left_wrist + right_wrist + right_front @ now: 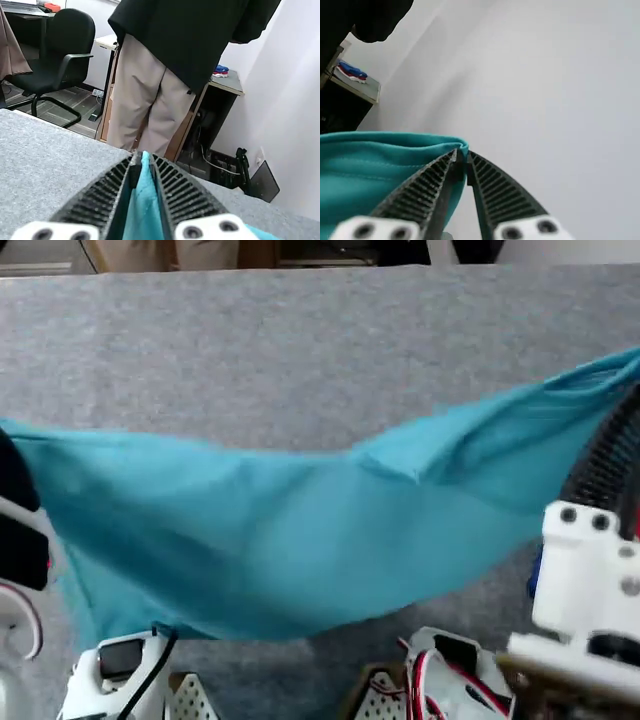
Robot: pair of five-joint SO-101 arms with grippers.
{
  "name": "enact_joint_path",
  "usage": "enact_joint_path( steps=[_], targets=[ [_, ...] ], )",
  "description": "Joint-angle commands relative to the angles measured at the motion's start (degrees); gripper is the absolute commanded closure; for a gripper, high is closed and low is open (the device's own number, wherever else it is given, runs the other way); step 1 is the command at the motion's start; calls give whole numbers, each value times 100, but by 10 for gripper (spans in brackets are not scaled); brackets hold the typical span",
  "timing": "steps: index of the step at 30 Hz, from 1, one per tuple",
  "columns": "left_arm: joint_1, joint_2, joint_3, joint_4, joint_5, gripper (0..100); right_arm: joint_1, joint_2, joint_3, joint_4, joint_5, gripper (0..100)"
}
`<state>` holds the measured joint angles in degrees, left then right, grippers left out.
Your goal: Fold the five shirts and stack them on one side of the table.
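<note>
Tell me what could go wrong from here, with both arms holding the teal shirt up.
1. The right gripper pinches the teal shirt only by its edge, near the tips; tension might pull it free.
2. The shirt sags in the middle over the table, so it may land bunched rather than flat.

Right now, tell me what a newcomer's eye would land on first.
A teal shirt is stretched wide across the grey table, sagging between its ends. The left pincer is shut on one end and the right pincer on the other.
</note>
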<state>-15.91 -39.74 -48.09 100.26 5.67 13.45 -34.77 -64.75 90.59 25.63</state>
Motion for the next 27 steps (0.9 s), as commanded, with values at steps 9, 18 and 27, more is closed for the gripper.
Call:
enact_joint_path(
  steps=[9,18,27],
  targets=[
    [0,-22,255,53,-35,981,303,-295,66,-949,413,994],
    [0,-611,1705,-352,-9,981,286,-286,699,-2637,1029,994],
    [-9,-1130,1960,-1389,-44,981,277,-321,945,-3508,1152,994]
  ],
)
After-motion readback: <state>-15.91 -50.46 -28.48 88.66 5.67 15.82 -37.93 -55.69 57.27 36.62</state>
